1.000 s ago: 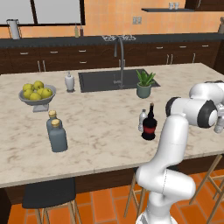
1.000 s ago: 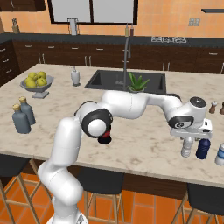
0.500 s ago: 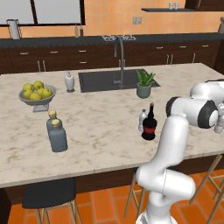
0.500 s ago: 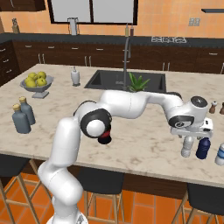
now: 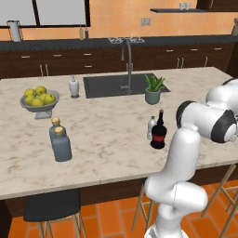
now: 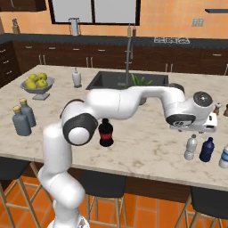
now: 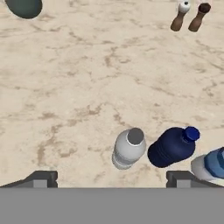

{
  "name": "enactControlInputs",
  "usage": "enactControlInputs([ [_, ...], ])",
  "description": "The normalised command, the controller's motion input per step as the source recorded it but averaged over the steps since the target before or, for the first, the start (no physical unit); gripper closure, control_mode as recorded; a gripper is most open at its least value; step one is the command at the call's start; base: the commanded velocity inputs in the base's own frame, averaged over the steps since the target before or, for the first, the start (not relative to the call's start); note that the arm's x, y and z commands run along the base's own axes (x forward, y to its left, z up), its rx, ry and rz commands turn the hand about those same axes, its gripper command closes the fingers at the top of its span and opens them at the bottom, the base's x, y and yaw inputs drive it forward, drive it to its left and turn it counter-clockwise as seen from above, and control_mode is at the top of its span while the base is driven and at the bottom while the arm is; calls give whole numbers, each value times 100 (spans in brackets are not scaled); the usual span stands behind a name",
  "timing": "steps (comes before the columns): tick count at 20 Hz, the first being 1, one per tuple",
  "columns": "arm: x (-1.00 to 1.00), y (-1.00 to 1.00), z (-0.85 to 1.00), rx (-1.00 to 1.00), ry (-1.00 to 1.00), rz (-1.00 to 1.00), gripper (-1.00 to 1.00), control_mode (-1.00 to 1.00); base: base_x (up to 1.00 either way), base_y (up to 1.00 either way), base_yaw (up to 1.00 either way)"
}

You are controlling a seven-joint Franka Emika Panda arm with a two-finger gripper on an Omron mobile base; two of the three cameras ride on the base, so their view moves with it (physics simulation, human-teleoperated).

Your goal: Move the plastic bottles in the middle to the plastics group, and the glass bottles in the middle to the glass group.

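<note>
At the near right edge of the marble counter (image 6: 147, 151), a pale plastic bottle (image 6: 190, 147) stands upright just beside a dark blue bottle (image 6: 207, 149) and a lighter blue-capped bottle (image 6: 224, 156): the plastics group. The gripper (image 7: 111, 178) hangs directly above them, jaws spread wide, holding nothing, the pale bottle between and below the tips and free of them.

Toward the middle, the dark glass bottle (image 5: 159, 131) with its red band stands upright, touching or nearly touching another small pale plastic bottle (image 5: 151, 128) on its left. That little one looks light and thin-walled, likely to tip or squash; a gentle pinch round the body below the cap seems best. The glass one is probably heavier, slick and breakable, better gripped at the body.

Far left, two cork-stoppered grey-blue bottles (image 5: 60, 143) form the glass group, near a fruit bowl (image 5: 39, 99).
</note>
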Motion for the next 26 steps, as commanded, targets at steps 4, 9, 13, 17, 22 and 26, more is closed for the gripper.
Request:
enactControlInputs([
  [4,-60,99,18,-14,-9,0,-100,-100,0,0,0],
  [9,-14,100,0,-3,-2,0,-100,-100,0,0,0],
  [13,28,100,0,0,1,11,-100,-100,0,0,0],
  [17,61,100,8,6,4,23,-100,-100,0,0,0],
  [22,49,80,5,11,1,32,-100,-100,0,0,0],
  [26,40,62,0,12,2,37,-100,-100,0,0,0],
])
